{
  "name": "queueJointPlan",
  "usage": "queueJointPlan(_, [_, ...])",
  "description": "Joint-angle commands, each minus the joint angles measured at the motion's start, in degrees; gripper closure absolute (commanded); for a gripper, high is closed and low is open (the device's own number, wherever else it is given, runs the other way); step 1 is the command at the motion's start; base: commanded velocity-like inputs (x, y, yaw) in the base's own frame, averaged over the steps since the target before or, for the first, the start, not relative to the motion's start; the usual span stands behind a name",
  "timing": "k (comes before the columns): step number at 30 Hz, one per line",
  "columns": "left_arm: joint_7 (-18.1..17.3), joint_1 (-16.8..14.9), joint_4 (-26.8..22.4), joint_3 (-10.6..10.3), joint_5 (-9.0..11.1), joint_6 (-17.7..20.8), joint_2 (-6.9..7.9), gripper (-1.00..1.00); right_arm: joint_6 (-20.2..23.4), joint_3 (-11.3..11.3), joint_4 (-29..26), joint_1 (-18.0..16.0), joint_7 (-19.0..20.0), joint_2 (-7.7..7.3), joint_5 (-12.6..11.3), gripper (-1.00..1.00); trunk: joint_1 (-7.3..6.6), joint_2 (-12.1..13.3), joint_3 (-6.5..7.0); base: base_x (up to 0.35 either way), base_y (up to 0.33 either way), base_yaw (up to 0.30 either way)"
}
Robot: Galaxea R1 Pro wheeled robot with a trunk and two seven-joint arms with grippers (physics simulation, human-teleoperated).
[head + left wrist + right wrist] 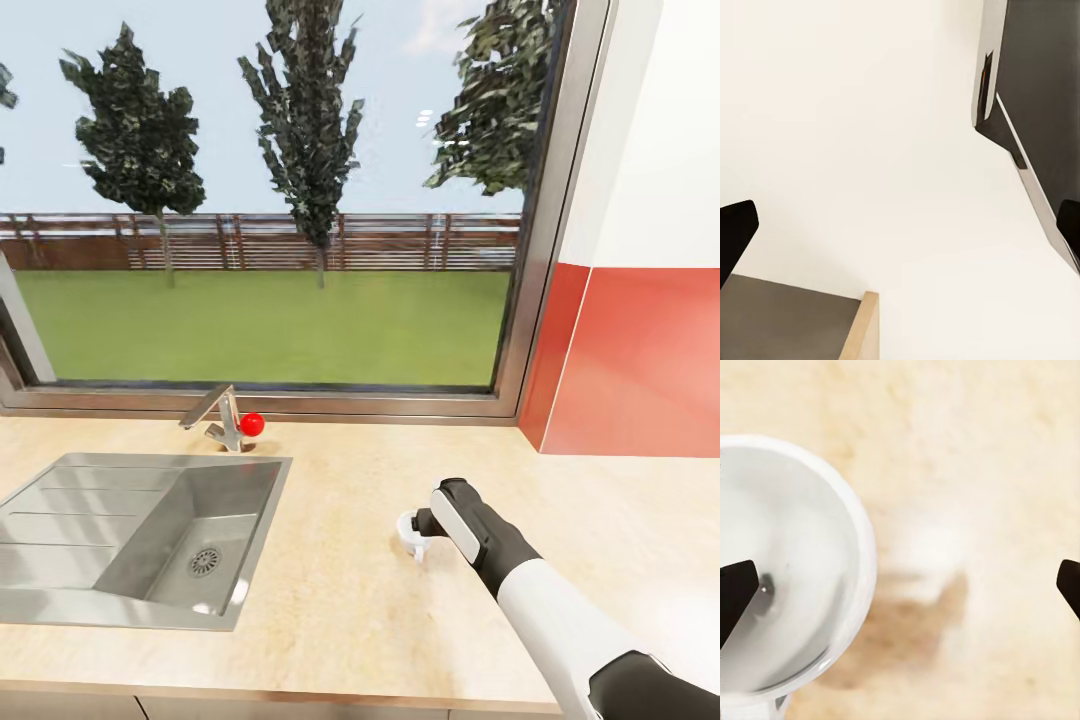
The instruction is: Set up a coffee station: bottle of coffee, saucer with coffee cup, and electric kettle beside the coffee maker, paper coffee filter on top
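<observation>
Right gripper (pixel 900 592) spread wide, holding nothing, above white ceramic coffee cup (pixel 411 528) on beige laminate countertop (pixel 340 600), lower centre-right of head view. Left gripper (pixel 900 232) also spread, holding nothing.

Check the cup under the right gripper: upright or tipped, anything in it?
Upright and empty. The right wrist view looks straight down into the coffee cup, showing its round rim and bare white inside; it stands on the countertop.

stainless sink (pixel 60 540) recessed in beige countertop (pixel 340 600); faucet (pixel 215 418) and red ball (pixel 252 424) behind it, beneath window (pixel 270 200).
</observation>
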Motion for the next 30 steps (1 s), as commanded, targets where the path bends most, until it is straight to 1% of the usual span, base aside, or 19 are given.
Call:
queueJointPlan(1, [0.2, 0.0, 0.0, 0.4, -0.6, -0.2, 0.0, -1.0, 0.1, 0.2, 0.0, 0.0, -0.6, -0.03, -0.6, -1.0, 0.02, 0.0, -0.01, 0.0, 0.0, 0.0])
queueJointPlan(7, [0.2, 0.0, 0.0, 0.4, -0.6, -0.2, 0.0, -1.0, 0.0, 0.2, 0.1, 0.0, -0.6, -0.02, -0.6, -1.0, 0.02, 0.0, -0.01, 0.0, 0.0, 0.0])
queueJointPlan(15, [0.2, 0.0, 0.0, 0.4, -0.6, -0.2, 0.0, -1.0, 0.0, 0.3, 2.2, 0.0, -0.5, 0.06, -0.6, -1.0, 0.02, 0.0, -0.01, 0.0, 0.0, 0.0])
queueJointPlan(28, [0.2, 0.0, 0.0, 0.4, -0.7, -0.2, 0.0, -1.0, 0.0, 0.3, 2.3, 0.0, -0.5, 0.07, -0.6, -1.0, 0.02, 0.0, -0.01, 0.0, 0.0, 0.0])
queueJointPlan(29, [0.2, 0.0, 0.0, 0.4, -0.7, -0.2, 0.0, -1.0, 0.0, 0.3, 2.3, 0.0, -0.5, 0.07, -0.6, 1.0, 0.02, 0.0, -0.01, 0.0, 0.0, 0.0])
queueJointPlan(30, [0.2, 0.0, 0.0, 0.4, -0.7, -0.2, 0.0, -1.0, 0.0, 0.3, 2.3, 0.0, -0.5, 0.07, -0.6, 1.0, 0.02, 0.0, -0.01, 0.0, 0.0, 0.0])
